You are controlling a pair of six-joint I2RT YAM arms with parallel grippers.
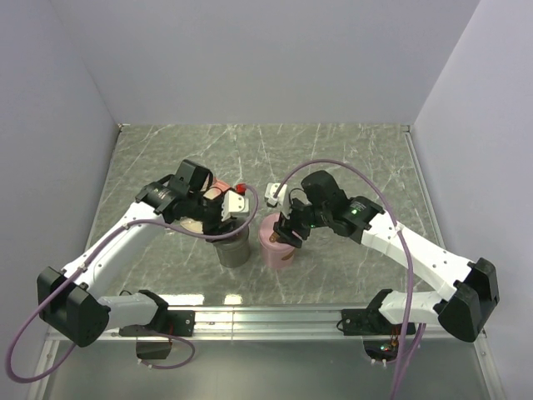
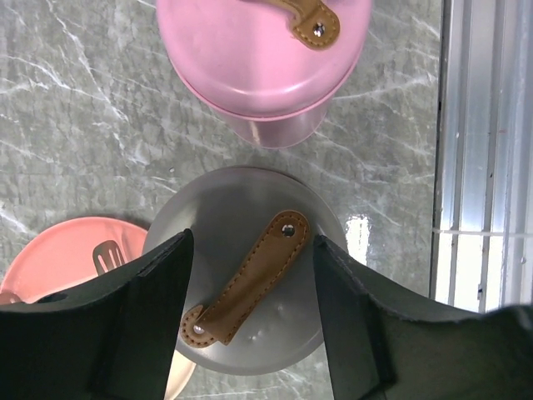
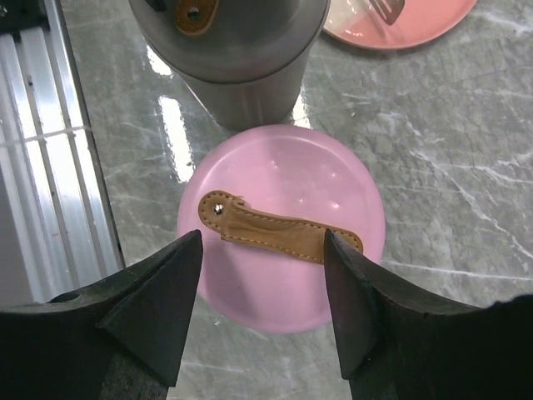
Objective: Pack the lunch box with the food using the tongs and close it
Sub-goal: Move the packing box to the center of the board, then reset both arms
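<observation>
Below the released left claw sits a round grey lidded tin, tan strap slantwise; right claw, released, overhangs the round pink tin.

One camera sits high, looking down on the whole table, pink container central. The right wrist camera hangs close above it, facing down; the left one just beside, over the grey container. Both take in both containers.

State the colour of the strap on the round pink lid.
The stitched lid strap is tan brown; right wrist view.
</observation>
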